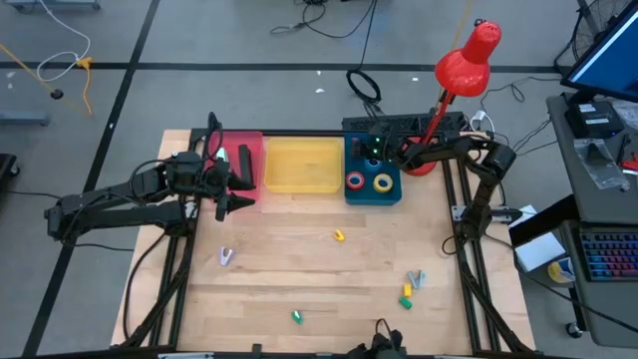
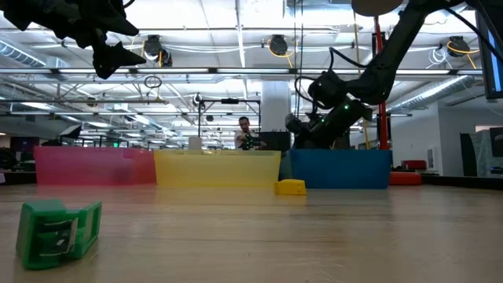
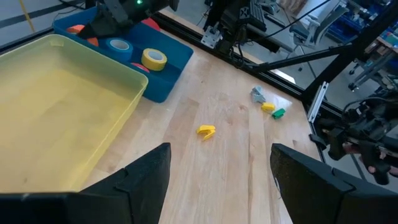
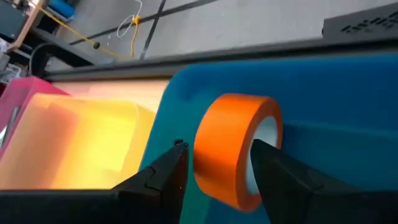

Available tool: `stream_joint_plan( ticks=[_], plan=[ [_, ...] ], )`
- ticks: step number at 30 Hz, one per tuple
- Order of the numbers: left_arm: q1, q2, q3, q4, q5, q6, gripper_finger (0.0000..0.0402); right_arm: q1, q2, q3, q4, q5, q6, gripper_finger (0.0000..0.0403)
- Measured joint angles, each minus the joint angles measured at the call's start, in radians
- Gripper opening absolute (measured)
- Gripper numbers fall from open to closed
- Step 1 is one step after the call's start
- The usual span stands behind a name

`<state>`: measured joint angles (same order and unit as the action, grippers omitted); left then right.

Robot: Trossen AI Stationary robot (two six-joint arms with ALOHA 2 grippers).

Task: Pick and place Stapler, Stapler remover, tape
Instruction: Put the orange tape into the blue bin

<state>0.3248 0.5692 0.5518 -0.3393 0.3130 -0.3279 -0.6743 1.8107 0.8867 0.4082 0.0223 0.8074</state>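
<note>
My right gripper point(image 4: 217, 162) reaches over the far part of the blue bin point(image 1: 373, 189) and is shut on the orange-red tape roll point(image 4: 230, 146). A yellow roll point(image 1: 383, 182) and another roll point(image 1: 356, 181) lie flat in that bin. The left wrist view shows the yellow roll point(image 3: 153, 58) beside a blue roll point(image 3: 118, 45). My left gripper point(image 1: 227, 196) hangs open and high near the pink bin point(image 1: 246, 160); its fingers point(image 3: 149, 180) frame bare table. A black stapler shows in the pink bin. Small staple removers lie on the table: yellow point(image 1: 339, 235), grey point(image 1: 226, 256), green point(image 1: 296, 316). My right gripper has the orange-red roll between its two fingers, one finger point(image 4: 165, 174) beside the roll's orange outer band point(image 4: 211, 155), the other point(image 4: 277, 171) in front of its pale-holed face point(image 4: 264, 140). The roll stands on edge above the blue bin's floor; whether it rests there cannot be told.
The pink, yellow point(image 1: 302, 165) and blue bins stand side by side along the far edge. A red desk lamp point(image 1: 467, 60) rises behind the blue bin. A cluster of small grey, yellow and green pieces point(image 1: 411, 287) lies toward the near right. A person point(image 2: 245, 130) stands far behind.
</note>
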Motion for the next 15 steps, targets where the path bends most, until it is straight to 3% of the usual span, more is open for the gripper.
stream_joint_plan(
  ticks=[15],
  plan=[
    [0.000, 0.000, 0.000, 0.000, -0.001, 0.001, 0.0273, 0.002, -0.030, 0.000, 0.007, 0.001, -0.072, 0.0083]
  ],
)
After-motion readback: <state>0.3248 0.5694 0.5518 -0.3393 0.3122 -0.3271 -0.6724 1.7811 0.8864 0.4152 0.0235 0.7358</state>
